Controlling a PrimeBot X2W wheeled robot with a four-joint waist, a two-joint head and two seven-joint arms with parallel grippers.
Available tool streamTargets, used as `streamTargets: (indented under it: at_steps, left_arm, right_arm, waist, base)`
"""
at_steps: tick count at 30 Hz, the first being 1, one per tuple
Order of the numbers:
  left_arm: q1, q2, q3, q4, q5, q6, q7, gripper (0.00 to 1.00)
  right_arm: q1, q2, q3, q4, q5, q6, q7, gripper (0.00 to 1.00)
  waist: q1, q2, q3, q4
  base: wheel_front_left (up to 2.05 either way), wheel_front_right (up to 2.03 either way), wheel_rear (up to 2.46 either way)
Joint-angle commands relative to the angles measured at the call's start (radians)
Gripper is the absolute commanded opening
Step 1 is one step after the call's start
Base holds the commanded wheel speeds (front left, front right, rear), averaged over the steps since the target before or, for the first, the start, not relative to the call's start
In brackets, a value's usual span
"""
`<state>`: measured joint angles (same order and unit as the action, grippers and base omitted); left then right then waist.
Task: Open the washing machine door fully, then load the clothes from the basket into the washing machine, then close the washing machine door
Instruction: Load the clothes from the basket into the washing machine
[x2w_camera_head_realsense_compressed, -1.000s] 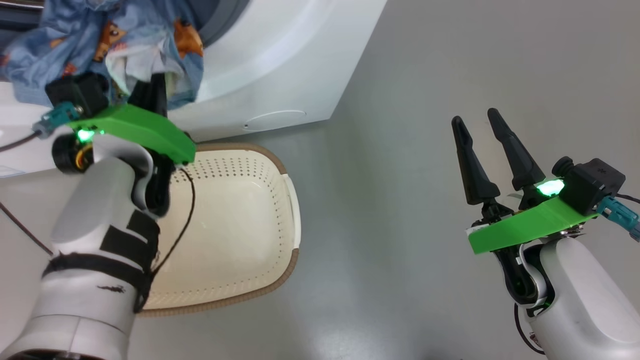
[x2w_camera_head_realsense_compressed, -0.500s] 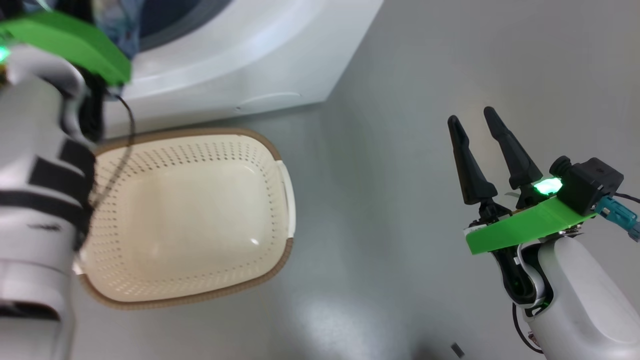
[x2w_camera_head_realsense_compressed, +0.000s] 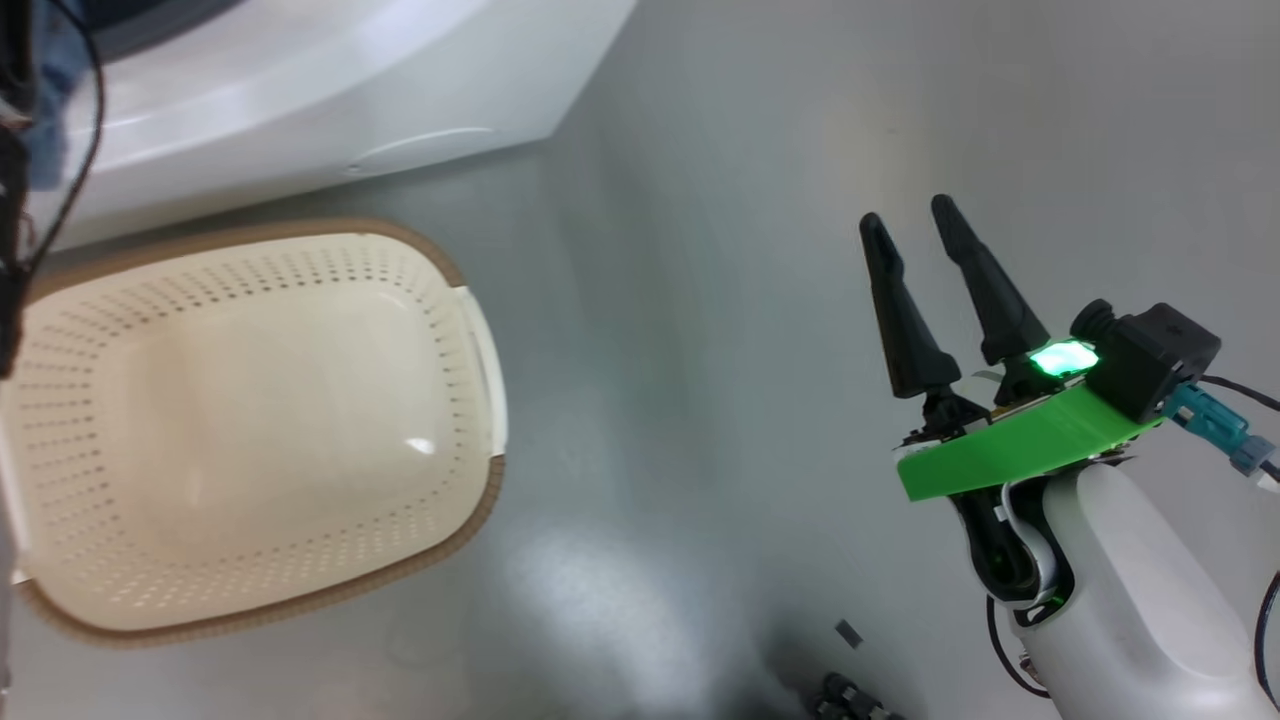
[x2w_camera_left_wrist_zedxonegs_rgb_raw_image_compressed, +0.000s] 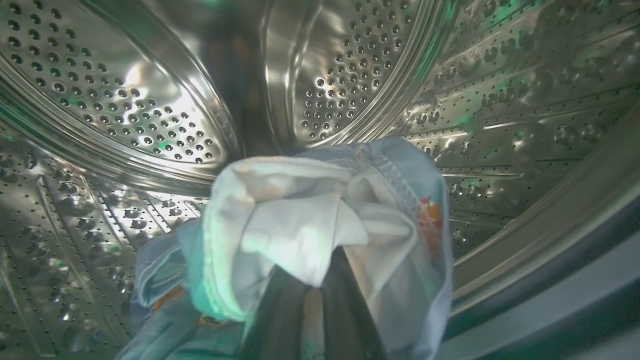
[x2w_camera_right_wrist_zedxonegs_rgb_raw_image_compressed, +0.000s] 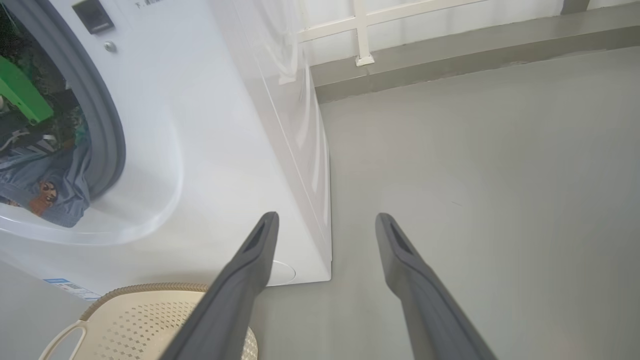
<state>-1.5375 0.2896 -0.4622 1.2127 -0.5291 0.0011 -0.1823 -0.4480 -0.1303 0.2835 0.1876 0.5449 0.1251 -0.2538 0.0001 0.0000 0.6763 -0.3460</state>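
Observation:
My left gripper (x2w_camera_left_wrist_zedxonegs_rgb_raw_image_compressed: 312, 287) is inside the washing machine's perforated steel drum (x2w_camera_left_wrist_zedxonegs_rgb_raw_image_compressed: 125, 100), shut on a bundle of light blue and white clothes (x2w_camera_left_wrist_zedxonegs_rgb_raw_image_compressed: 310, 215) that wraps its tips. In the right wrist view more blue cloth (x2w_camera_right_wrist_zedxonegs_rgb_raw_image_compressed: 50, 180) lies at the grey gasket (x2w_camera_right_wrist_zedxonegs_rgb_raw_image_compressed: 107, 125) of the white washing machine (x2w_camera_right_wrist_zedxonegs_rgb_raw_image_compressed: 210, 125). The cream basket (x2w_camera_head_realsense_compressed: 300, 228) stands empty on the floor in front of the machine (x2w_camera_head_realsense_compressed: 300, 90). To the right, my right gripper (x2w_camera_head_realsense_compressed: 904, 212) hangs open over bare floor, holding nothing. The washing machine door is out of view.
Grey floor (x2w_camera_head_realsense_compressed: 700, 300) spreads to the right of the machine and basket. A low ledge and white wall (x2w_camera_right_wrist_zedxonegs_rgb_raw_image_compressed: 450, 45) run behind the machine. Small dark bits (x2w_camera_head_realsense_compressed: 850, 690) lie on the floor near my base.
The head camera has swung, shifting the whole view left. My left arm has carried the clothes from the machine's opening into the drum. The right gripper has stayed open.

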Motion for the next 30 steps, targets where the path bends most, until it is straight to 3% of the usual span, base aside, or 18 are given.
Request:
streamTargets:
  at_steps: [1, 2, 4, 9, 13, 22, 30]
  left_arm:
    - [-0.034, 0.038, -0.002, -0.008, 0.013, 0.009, -0.008, 0.15]
    - [-0.043, 0.04, -0.007, -0.001, 0.02, 0.016, -0.01, 0.35]
    - [-0.055, 0.041, -0.019, 0.018, 0.031, 0.036, 0.002, 1.0]
    - [-0.043, 0.029, -0.041, 0.059, 0.036, 0.062, 0.144, 1.0]
    - [-0.018, 0.009, -0.033, 0.065, 0.014, 0.056, 0.163, 1.0]
    - [0.072, -0.026, -0.006, 0.063, -0.033, 0.011, 0.008, 1.0]
    - [0.171, -0.057, 0.006, 0.058, -0.058, -0.023, -0.061, 1.0]
  right_arm:
    - [0.008, -0.004, 0.014, -0.022, 0.001, 0.006, -0.008, 1.0]
    - [0.008, -0.003, 0.015, -0.021, 0.001, 0.006, -0.008, 1.0]
    - [0.01, -0.001, 0.016, -0.019, 0.0, 0.006, -0.008, 1.0]
    - [0.011, -0.004, 0.021, -0.007, -0.002, 0.006, -0.008, 1.0]
    - [0.004, -0.012, 0.026, -0.002, -0.002, 0.006, -0.008, 1.0]
    - [0.007, -0.045, 0.023, 0.009, -0.002, 0.006, -0.008, 1.0]
    - [0.019, -0.068, 0.021, 0.017, 0.0, 0.006, -0.008, 1.0]
  waist:
    - [-0.0001, 0.0, 0.021, -0.026]
    - [-0.0001, 0.0, 0.021, -0.028]
    - [-0.0001, 0.0, 0.018, -0.03]
    - [-0.0001, 0.0, -0.005, -0.017]
    - [-0.0001, 0.0, -0.028, 0.002]
    - [-0.0001, 0.0, -0.098, 0.064]
    - [-0.0001, 0.0, -0.178, 0.12]
  base:
    - [0.0, 0.0, 0.0]
    - [0.0, 0.0, 0.0]
    - [0.0, 0.0, 0.0]
    - [0.0, 0.0, 0.0]
    - [0.0, 0.0, 0.0]
    - [0.0, 0.0, 0.0]
    - [0.0, 0.0, 0.0]
